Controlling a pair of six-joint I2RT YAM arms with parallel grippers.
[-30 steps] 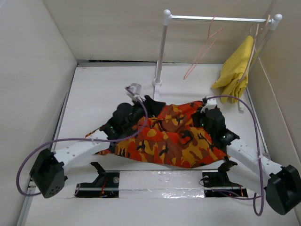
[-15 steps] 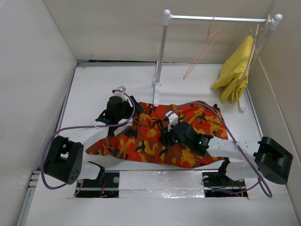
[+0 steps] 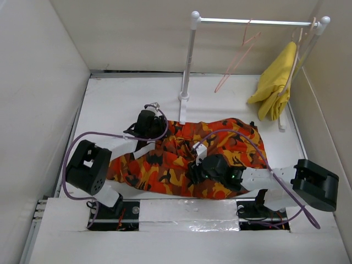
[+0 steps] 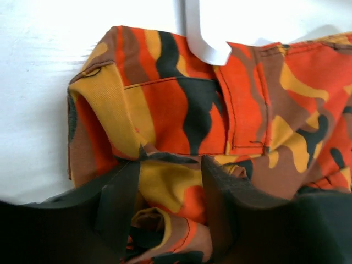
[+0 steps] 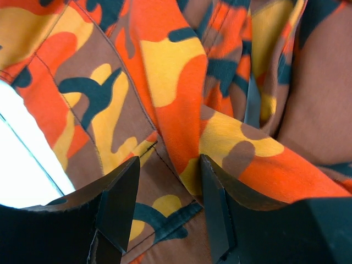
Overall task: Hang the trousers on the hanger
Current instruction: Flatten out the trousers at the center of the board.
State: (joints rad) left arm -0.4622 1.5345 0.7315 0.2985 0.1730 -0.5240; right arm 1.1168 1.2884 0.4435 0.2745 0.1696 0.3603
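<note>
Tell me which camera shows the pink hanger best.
The top external view: the pink wire hanger hangs on the rail at the back. Both wrist views show only the camouflage trousers, no hanger.

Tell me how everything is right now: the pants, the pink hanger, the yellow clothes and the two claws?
trousers: lying crumpled on the table, not on any hanger.
pink hanger: hanging bare on the rail.
yellow garment: hanging at the right end of the rail.
left claw: open, down on the trousers, with a fold between its fingers.
right claw: open, down over another fold.
</note>
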